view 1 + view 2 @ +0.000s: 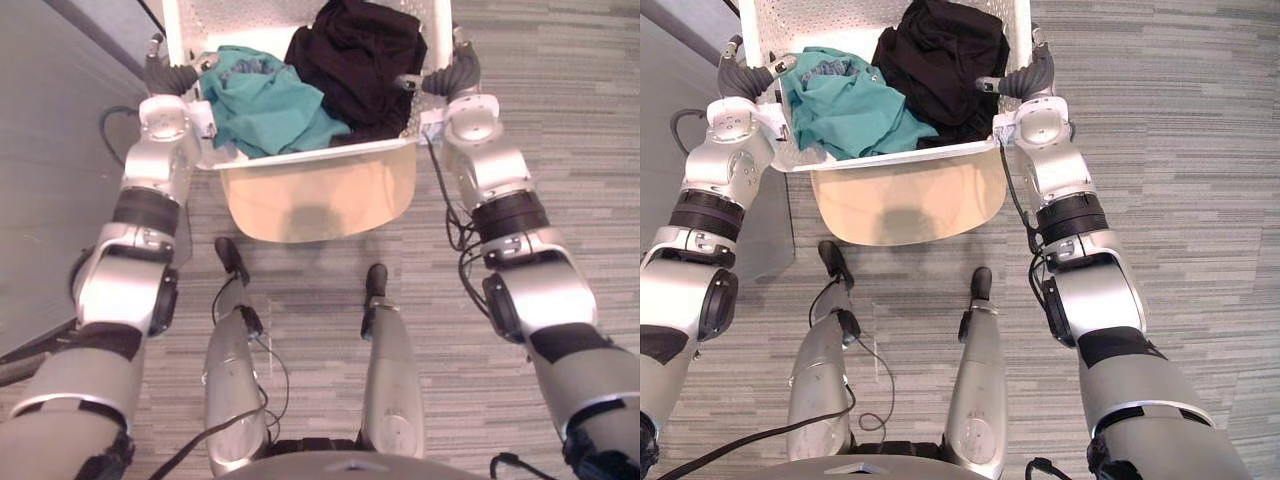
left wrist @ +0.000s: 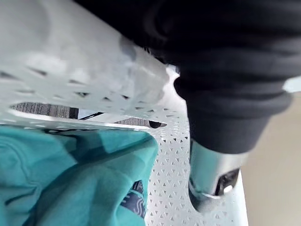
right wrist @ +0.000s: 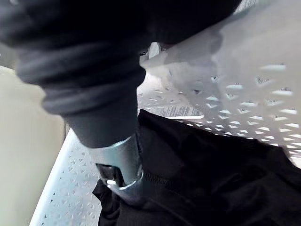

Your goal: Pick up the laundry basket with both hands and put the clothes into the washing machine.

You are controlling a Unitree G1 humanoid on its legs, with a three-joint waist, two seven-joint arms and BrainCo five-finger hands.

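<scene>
The white perforated laundry basket [image 1: 300, 156] rests on a beige surface between my two arms. Inside lie a teal garment [image 1: 265, 105] on the left and a black garment [image 1: 355, 60] on the right. My left hand [image 1: 165, 75] is open at the left rim, its thumb [image 2: 209, 183] reaching inside against the perforated wall [image 2: 169, 188] beside the teal cloth [image 2: 70, 179]. My right hand [image 1: 458, 70] is open at the right rim, its thumb [image 3: 120, 174] pressed inside on the black cloth [image 3: 211, 179].
Grey striped carpet [image 1: 560, 120] spreads under and to the right of the basket. A smooth dark grey surface [image 1: 50, 150] runs along the left side, close to my left arm.
</scene>
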